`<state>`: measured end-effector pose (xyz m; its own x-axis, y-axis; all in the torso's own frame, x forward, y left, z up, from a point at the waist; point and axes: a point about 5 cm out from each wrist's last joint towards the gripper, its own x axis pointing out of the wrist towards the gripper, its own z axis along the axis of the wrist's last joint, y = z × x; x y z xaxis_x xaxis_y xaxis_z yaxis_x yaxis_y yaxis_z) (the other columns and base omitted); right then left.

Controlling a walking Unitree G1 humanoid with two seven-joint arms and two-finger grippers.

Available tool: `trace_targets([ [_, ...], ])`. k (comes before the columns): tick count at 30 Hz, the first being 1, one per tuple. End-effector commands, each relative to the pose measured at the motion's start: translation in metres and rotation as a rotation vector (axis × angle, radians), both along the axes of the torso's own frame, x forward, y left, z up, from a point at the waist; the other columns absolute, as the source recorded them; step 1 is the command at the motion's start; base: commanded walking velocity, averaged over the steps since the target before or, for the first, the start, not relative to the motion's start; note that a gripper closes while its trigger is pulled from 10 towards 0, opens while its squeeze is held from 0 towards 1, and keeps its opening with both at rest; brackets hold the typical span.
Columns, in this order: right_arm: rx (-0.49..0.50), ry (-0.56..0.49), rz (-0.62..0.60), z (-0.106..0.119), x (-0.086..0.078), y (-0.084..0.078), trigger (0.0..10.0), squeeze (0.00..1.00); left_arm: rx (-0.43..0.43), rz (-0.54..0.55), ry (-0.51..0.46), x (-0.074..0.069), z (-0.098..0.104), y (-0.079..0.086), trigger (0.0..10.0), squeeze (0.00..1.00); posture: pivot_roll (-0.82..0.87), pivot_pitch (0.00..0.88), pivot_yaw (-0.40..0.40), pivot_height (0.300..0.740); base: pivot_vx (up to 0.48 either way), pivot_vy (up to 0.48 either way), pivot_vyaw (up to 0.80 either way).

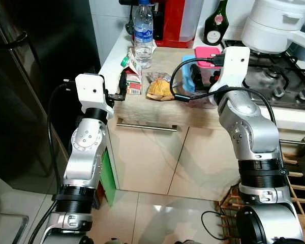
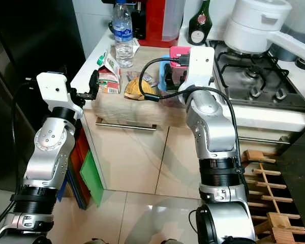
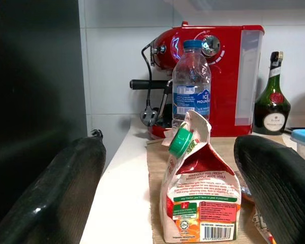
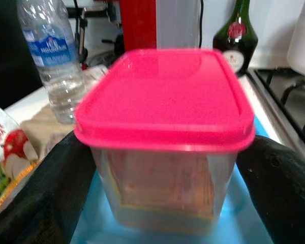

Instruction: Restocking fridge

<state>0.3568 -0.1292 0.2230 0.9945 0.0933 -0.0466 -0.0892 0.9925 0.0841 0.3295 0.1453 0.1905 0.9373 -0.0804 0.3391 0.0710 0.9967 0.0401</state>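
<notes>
A juice carton with a green cap stands near the left edge of the counter. My left gripper is level with it and just short of it, open; in the left wrist view the carton stands ahead between the two spread fingers. A clear container with a pink lid rests on a blue-lidded box. My right gripper is open and straddles the container, one finger close against each side wall. A water bottle stands behind the carton.
The black fridge stands to the left, door closed. A red coffee machine and a green bottle line the back wall. A bagged yellow food item lies mid-counter. A white pot sits on the hob. A wooden rack stands low right.
</notes>
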Motion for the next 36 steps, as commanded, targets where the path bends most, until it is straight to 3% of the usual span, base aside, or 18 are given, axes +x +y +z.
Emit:
trace_targets([
  [1, 0.018, 0.001, 0.003, 0.005, 0.003, 0.000, 10.0, 0.00, -0.002, 0.004, 0.014, 0.001, -0.002, 0.000, 10.0, 0.00, -0.01, 0.000, -0.017, 0.740, 0.000, 0.000, 0.00],
  [13, 0.019, 0.027, -0.004, 0.002, 0.010, -0.003, 10.0, 0.00, 0.000, 0.000, 0.018, 0.002, -0.003, -0.002, 10.0, 0.00, -0.02, 0.000, -0.015, 0.740, 0.000, 0.000, 0.00],
  [14, 0.018, 0.026, -0.006, 0.001, 0.011, -0.003, 0.0, 0.00, 0.000, 0.000, 0.018, 0.002, -0.003, -0.002, 10.0, 0.00, -0.02, 0.000, -0.016, 0.740, 0.000, 0.000, 0.00],
  [30, 0.073, 0.056, -0.002, -0.025, 0.017, -0.001, 0.0, 0.00, 0.028, -0.031, 0.019, 0.008, -0.001, -0.006, 10.0, 0.00, 0.00, 0.000, 0.008, 0.740, 0.000, 0.000, 0.00],
  [36, 0.057, -0.029, -0.031, -0.016, 0.018, -0.004, 0.0, 0.00, 0.037, -0.042, 0.035, 0.007, -0.004, -0.007, 10.0, 0.00, -0.01, 0.000, 0.021, 0.740, 0.000, 0.000, 0.00],
])
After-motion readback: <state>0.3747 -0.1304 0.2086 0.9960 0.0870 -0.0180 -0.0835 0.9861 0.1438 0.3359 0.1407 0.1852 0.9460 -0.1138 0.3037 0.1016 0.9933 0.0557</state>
